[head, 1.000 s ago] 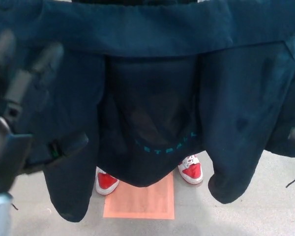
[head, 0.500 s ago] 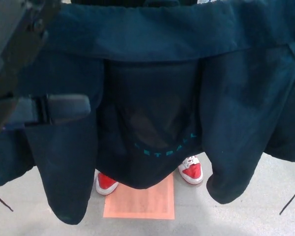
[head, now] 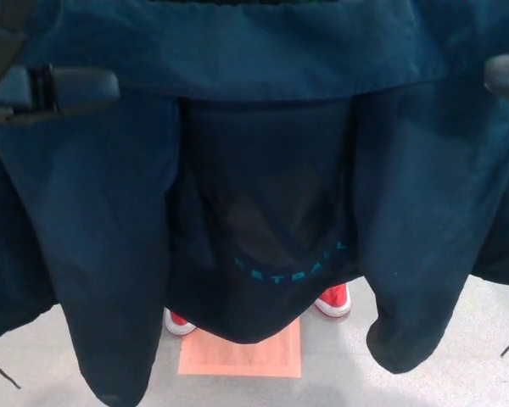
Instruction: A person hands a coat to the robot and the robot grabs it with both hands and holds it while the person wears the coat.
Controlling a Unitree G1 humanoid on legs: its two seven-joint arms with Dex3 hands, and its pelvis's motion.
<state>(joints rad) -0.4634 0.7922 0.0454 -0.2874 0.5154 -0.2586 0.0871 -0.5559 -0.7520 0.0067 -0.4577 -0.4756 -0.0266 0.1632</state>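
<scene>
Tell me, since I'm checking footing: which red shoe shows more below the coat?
The red shoe on picture right; the other red shoe shows only a sliver beside the orange floor mark.

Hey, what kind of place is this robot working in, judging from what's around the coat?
Probably an indoor lab or test space, though little shows. Beneath the dark blue coat is a smooth grey floor with an orange rectangular floor marker, and a person in red sneakers stands right at it, like a marked standing spot.

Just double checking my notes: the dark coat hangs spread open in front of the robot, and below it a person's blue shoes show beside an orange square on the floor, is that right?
Not quite: the shoes are red with white trim, not blue, as the head view shows. The rest holds: the dark coat hangs spread open, and the orange square lies on the floor below it.
</scene>
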